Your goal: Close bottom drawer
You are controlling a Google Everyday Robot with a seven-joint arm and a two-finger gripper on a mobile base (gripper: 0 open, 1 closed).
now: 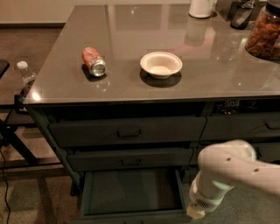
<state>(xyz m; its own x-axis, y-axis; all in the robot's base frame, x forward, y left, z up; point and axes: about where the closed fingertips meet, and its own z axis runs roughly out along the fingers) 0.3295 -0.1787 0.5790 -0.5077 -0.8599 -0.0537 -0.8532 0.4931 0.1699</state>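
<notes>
The bottom drawer (131, 192) of the wider stack stands pulled out, dark grey, with a plain flat interior and nothing in it. Its front edge runs along the bottom of the view. The two similar drawers above it, the middle one (129, 159) and the top one (127, 131), are closed. My white arm (227, 173) comes in from the lower right. My gripper (195, 213) is at its lower end, right beside the drawer's front right corner, just above the bottom edge of the view.
On the grey tabletop (218, 74) lie a red can (93, 61) on its side and a white bowl (160, 64). A jar of snacks (264, 33) and a white container (202, 8) stand at the back right. A water bottle (26, 74) and a black frame (13, 140) are at the left. The narrower stack's drawers (240, 127) are at the right.
</notes>
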